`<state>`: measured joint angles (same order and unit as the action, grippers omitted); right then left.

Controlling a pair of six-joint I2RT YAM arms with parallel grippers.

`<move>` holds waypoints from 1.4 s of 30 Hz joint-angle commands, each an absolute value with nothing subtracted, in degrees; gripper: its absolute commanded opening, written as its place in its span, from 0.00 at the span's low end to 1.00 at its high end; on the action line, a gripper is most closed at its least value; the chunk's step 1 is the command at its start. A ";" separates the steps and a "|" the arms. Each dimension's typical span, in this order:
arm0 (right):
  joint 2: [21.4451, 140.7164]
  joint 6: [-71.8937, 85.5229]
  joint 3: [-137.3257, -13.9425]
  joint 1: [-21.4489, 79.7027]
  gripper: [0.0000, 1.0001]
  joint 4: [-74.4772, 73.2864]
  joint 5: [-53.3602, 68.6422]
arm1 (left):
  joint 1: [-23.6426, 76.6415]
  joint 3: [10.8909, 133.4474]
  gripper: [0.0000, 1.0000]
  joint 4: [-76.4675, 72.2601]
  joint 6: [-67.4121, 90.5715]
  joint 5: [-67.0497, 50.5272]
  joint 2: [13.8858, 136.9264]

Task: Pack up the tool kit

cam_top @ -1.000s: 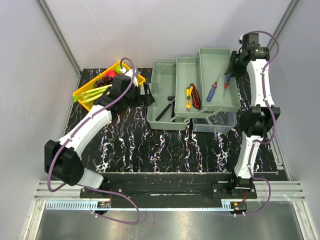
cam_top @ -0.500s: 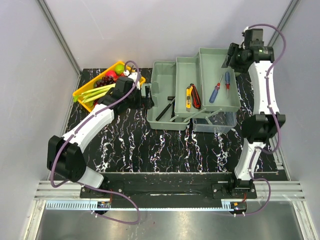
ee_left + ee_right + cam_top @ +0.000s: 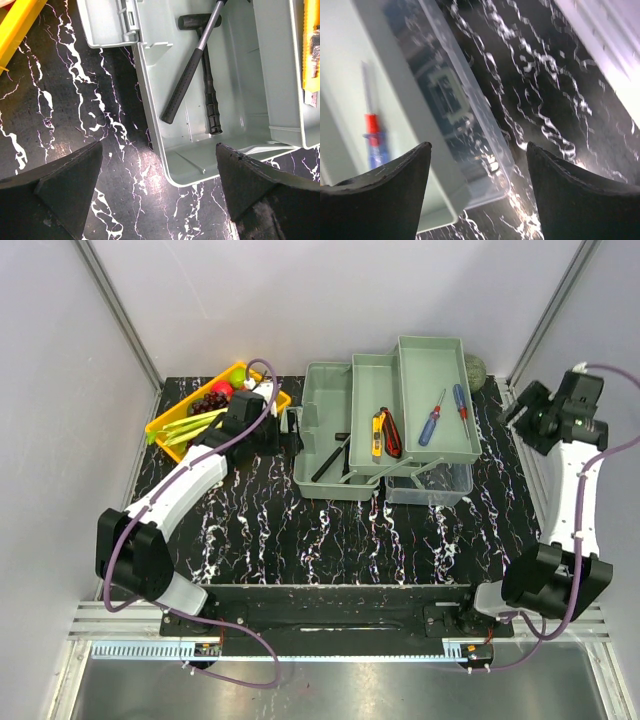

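The pale grey-green toolbox (image 3: 325, 475) stands open at the back middle, its trays folded out to the right. Two red/blue screwdrivers (image 3: 428, 420) lie in the rightmost tray. The yellow cutter (image 3: 376, 433) and red cutter (image 3: 391, 433) lie in the middle tray. Black hammers (image 3: 192, 75) lie in the base. The clear lid (image 3: 430, 485) sits under the trays. My left gripper (image 3: 290, 430) is open and empty at the box's left side; in the left wrist view (image 3: 160, 200) it hangs over the box's (image 3: 240, 100) corner. My right gripper (image 3: 520, 410) is open and empty, right of the box. The right wrist view (image 3: 477, 190) shows the lid (image 3: 470, 135) and a screwdriver (image 3: 374, 137).
A yellow tray of fruit and vegetables (image 3: 160, 427) sits at the back left, beside my left arm. A round green thing (image 3: 474, 368) lies behind the toolbox's right tray. Metal frame posts rise at both back corners. The table's right edge (image 3: 540, 500) is under my right arm.
My right gripper left the second screwdriver in the right tray, rose, and swung away to the right of the toolbox. My left arm has barely moved.
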<state>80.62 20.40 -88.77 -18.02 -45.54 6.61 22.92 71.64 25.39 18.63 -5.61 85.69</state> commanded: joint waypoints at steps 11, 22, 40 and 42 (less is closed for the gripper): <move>80.24 24.70 -66.80 -18.72 0.72 -28.84 21.79 | 22.06 75.15 0.99 21.36 21.80 -10.90 89.03; 89.38 21.97 -65.57 -18.63 0.57 -24.08 24.00 | 19.34 75.32 0.99 21.36 21.88 -12.30 91.05; 92.90 11.42 -66.36 -13.54 0.34 -24.34 14.77 | 16.26 83.05 0.95 19.51 28.65 -19.95 103.45; 93.51 11.77 -66.27 -13.10 0.34 -24.43 13.63 | 16.17 83.41 0.96 19.60 28.57 -19.78 104.23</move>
